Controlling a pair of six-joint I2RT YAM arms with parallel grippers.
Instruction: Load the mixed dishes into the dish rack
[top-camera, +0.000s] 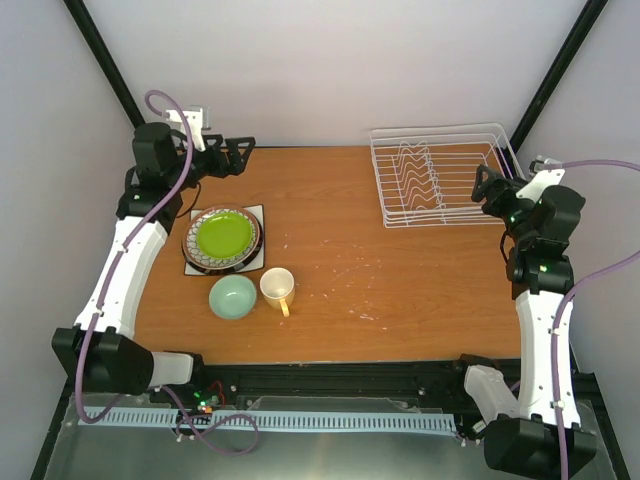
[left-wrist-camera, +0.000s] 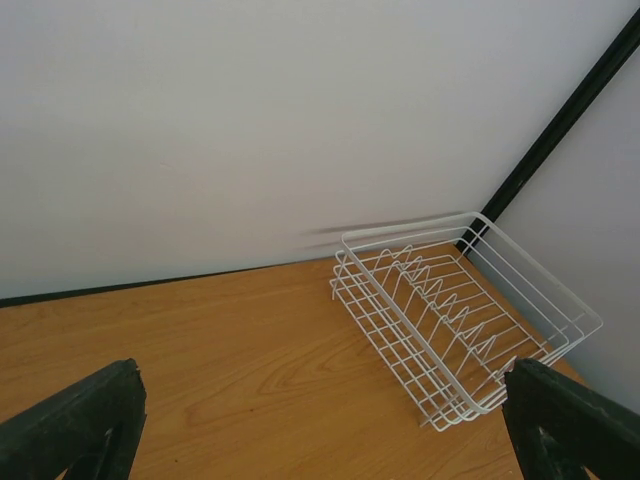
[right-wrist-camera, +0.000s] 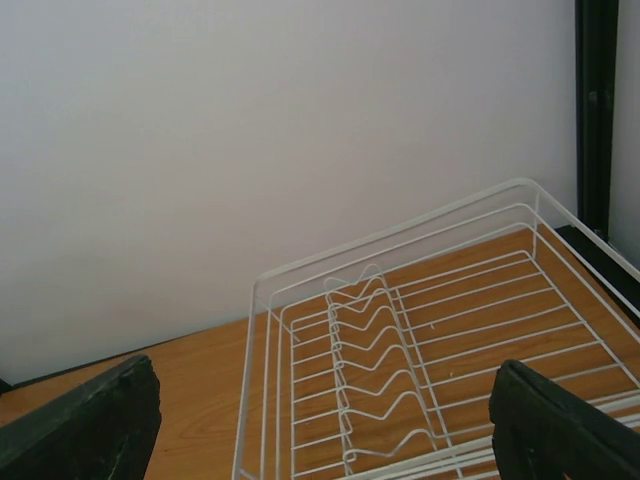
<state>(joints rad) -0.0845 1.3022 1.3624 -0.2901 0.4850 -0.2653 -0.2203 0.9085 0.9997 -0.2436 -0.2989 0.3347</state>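
The lime-green small plate (top-camera: 223, 235) lies on top of a stack: under it the petal-patterned plate (top-camera: 199, 257), a dark rim just showing around that, and the white square plate (top-camera: 254, 264) at the bottom. The pale mint bowl (top-camera: 232, 297) and the pale yellow mug (top-camera: 277, 287) stand in front of the stack. The white wire dish rack (top-camera: 443, 175) stands empty at the back right; it also shows in the left wrist view (left-wrist-camera: 455, 320) and the right wrist view (right-wrist-camera: 400, 330). My left gripper (top-camera: 235, 155) (left-wrist-camera: 330, 425) is open and empty at the back left. My right gripper (top-camera: 487, 190) (right-wrist-camera: 325, 420) is open and empty at the rack's right side.
The wooden table (top-camera: 350, 270) ends at white walls behind and at both sides. Black frame posts (top-camera: 555, 70) rise at the back corners. The rack's wavy dividers (top-camera: 418, 172) run down its left half.
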